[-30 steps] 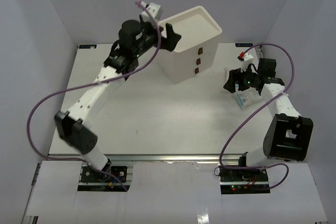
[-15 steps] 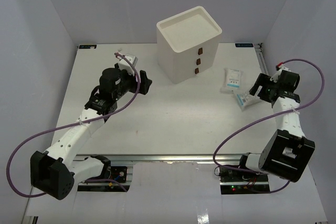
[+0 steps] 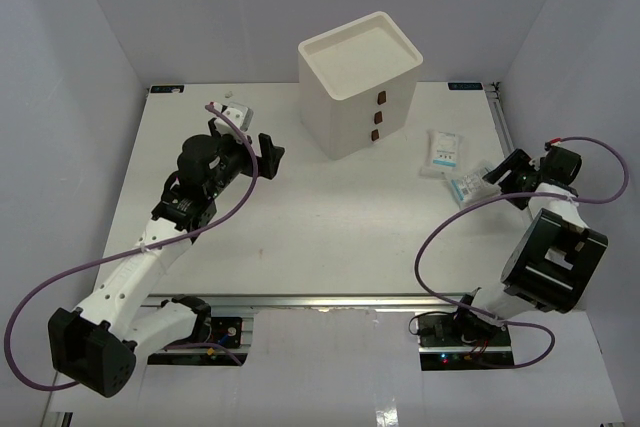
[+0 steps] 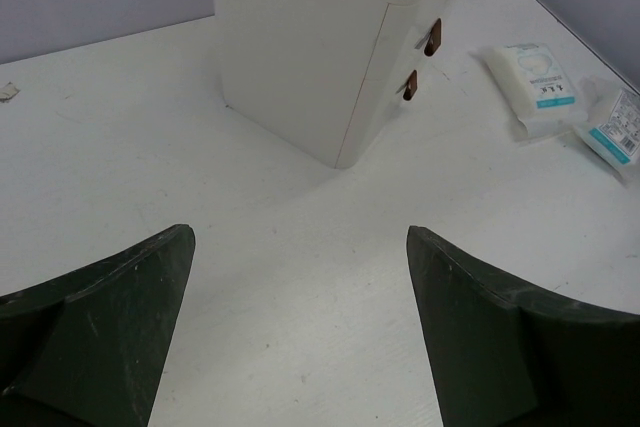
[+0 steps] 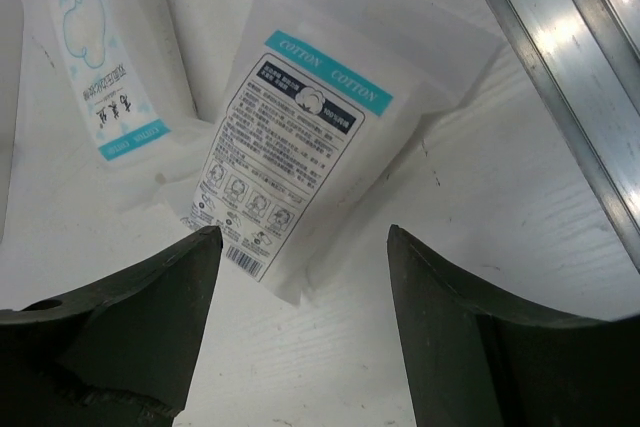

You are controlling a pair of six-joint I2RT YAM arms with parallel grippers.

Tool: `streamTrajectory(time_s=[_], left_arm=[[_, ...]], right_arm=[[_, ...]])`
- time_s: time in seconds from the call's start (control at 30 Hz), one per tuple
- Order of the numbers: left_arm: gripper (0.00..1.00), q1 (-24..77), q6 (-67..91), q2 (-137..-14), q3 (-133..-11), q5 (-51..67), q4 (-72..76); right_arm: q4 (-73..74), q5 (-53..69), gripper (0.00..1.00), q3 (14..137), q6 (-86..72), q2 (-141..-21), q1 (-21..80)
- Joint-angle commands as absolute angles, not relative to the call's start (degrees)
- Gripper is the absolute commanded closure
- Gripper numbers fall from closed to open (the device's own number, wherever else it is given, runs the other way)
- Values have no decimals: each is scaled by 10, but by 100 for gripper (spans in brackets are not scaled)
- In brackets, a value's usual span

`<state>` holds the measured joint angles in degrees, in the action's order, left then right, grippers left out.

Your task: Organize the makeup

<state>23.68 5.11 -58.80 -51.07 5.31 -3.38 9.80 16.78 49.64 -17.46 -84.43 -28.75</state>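
Two flat white sachets of the makeup lie at the right of the table. One with blue print (image 3: 443,151) (image 5: 105,67) (image 4: 535,87) is farther back. One labelled "COTTON" (image 3: 468,187) (image 5: 300,137) (image 4: 618,127) is nearer. My right gripper (image 3: 500,175) (image 5: 300,237) is open just right of the cotton sachet, whose corner lies in front of the empty jaws. My left gripper (image 3: 255,147) (image 4: 298,237) hangs wide open over bare table left of the white three-drawer box (image 3: 360,82) (image 4: 320,57), holding nothing. No sponges or tubes are in view.
The box's three brown handles (image 4: 433,37) face the sachets and its drawers are shut. A metal rail (image 5: 560,67) runs along the table's right edge beside my right gripper. A small white scrap (image 3: 228,95) lies at the back left.
My left arm came down from beside the box top to still well above the table on its left. My right arm drew back toward the right edge, off the sachets, its jaws a little narrower.
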Motion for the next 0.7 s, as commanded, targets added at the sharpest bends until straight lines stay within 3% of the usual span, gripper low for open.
streamTrajectory(time_s=[0.0,0.37,0.67], left_arm=[[2,234,40,-585,-508,45,-27],[2,234,37,-592,-507,45,-26],[2,234,35,-595,-505,45,-27]], right_arm=[[43,191,26,516,-207,-903,-287],[41,168,29,546,-202,-986,-273],[27,187,58,541,-180,-982,-270]])
